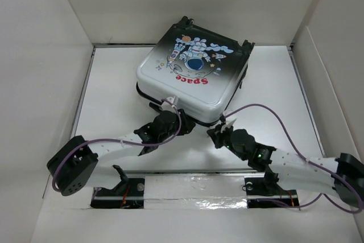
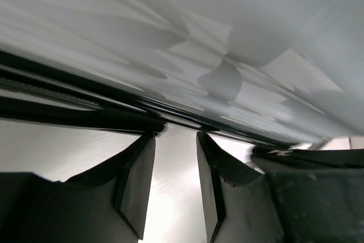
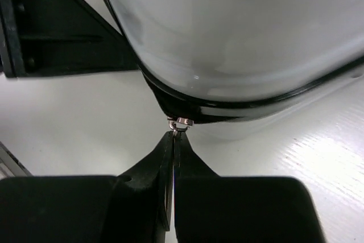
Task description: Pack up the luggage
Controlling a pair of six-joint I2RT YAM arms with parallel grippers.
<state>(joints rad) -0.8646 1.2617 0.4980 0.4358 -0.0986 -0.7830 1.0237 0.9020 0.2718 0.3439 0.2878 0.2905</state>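
The luggage (image 1: 190, 78) is seen lying flat and closed toward the far middle of the bench (image 1: 114, 89), astronaut print facing up, its near edge turned to the two arms. The right hand (image 3: 174, 140) is found at the near right corner of the shell, and its fingers are pressed together on a small metal zip pull (image 3: 183, 122) hanging from the dark seam. That pinch is judged to be there so the zip can be drawn along the edge. The left hand (image 2: 175, 140) is set against the near left part of the same edge, its fingers (image 2: 139, 180) held apart with bare bench showing between them and nothing caught. The tips are placed right at the black seam band, though actual contact cannot be made out. That placement is read as a brace, so the case is not dragged when the pull is tugged. Whether the zip is to be run open or shut cannot be told from here.
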